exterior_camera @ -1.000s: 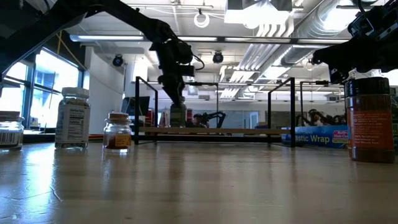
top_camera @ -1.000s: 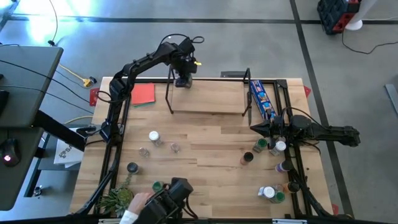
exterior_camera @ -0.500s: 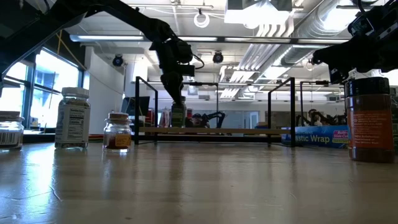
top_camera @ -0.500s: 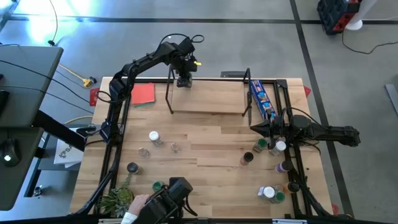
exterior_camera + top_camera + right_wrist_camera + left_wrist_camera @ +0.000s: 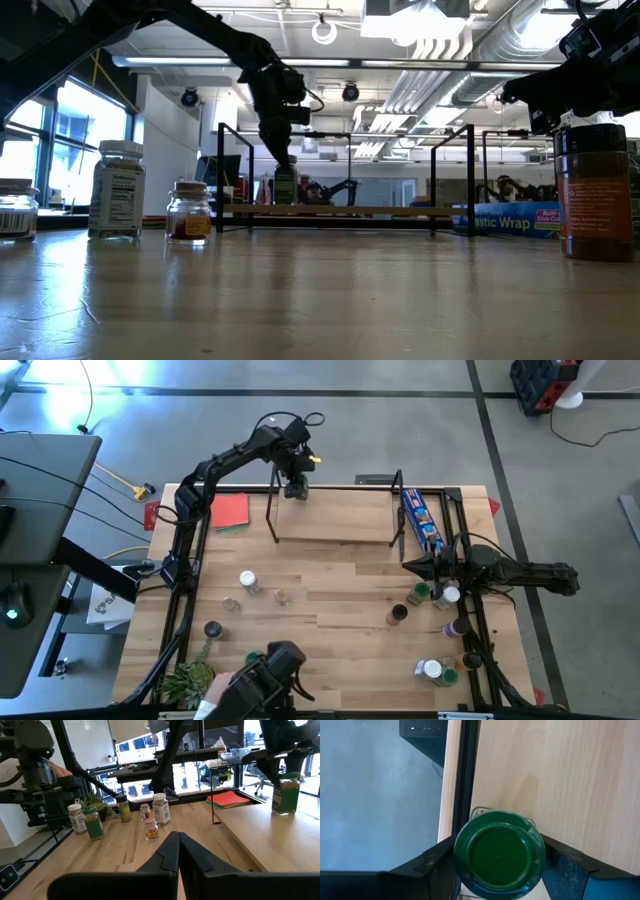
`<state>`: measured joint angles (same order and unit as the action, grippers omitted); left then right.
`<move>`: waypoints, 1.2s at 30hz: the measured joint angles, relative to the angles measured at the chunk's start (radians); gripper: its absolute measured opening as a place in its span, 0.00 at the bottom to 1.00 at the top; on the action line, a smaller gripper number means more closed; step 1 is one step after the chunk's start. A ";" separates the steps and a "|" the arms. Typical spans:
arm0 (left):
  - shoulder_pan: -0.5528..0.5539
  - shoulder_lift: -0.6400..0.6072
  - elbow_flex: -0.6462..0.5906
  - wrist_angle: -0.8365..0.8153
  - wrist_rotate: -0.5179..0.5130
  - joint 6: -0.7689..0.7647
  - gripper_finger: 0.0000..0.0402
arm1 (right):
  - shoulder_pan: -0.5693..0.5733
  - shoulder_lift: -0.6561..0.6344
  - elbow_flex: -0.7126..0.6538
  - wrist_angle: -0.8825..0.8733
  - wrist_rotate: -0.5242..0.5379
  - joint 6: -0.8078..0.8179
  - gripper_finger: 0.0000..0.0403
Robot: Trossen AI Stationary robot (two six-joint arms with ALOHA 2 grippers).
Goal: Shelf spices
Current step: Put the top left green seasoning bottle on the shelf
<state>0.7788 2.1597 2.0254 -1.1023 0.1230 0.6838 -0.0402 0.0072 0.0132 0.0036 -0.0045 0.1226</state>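
Note:
My left gripper (image 5: 293, 486) reaches over the far left end of the light-wood shelf (image 5: 335, 525), shut on a green-lidded spice jar (image 5: 499, 854). In the low view that jar (image 5: 284, 186) stands upright at the shelf board (image 5: 340, 210). My right gripper (image 5: 428, 566) hovers shut near the table's right side, just past the shelf's right frame. The other spice jars stand on their bases on the table: a left group (image 5: 247, 580) and a right group (image 5: 449, 597). My left gripper holds the green-lidded jar just below its lid (image 5: 470, 870), pinched between the two fingers (image 5: 432, 862), which come from above and point down. The jar is upright. Its base (image 5: 283, 811) is at the shelf board; whether it rests there I cannot tell.
A long blue packet (image 5: 421, 520) lies beyond the shelf's right frame and a red flat square (image 5: 230, 510) lies to its left. A small plant (image 5: 185, 682) and a person's hand with a dark device (image 5: 265, 672) are at the near edge. Bare wood lies mid-table.
My left gripper has stayed with the jar at the shelf's left end, keeping it upright and held. The dark device at the near edge has shifted slightly left.

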 joint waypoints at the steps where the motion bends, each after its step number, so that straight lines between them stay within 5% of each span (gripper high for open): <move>1: 0.000 0.000 0.000 0.000 0.000 -0.001 0.60 | 0.000 0.000 0.000 0.000 0.000 0.000 0.00; 24: 0.000 0.000 0.000 0.002 0.021 -0.149 0.53 | 0.000 0.000 0.000 0.000 0.000 0.000 0.00; 36: 0.000 0.001 0.000 -0.002 0.021 -0.114 0.64 | 0.000 0.000 0.000 0.000 0.000 0.000 0.00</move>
<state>0.7788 2.1609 2.0254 -1.1046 0.1440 0.5697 -0.0402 0.0071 0.0132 0.0036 -0.0048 0.1226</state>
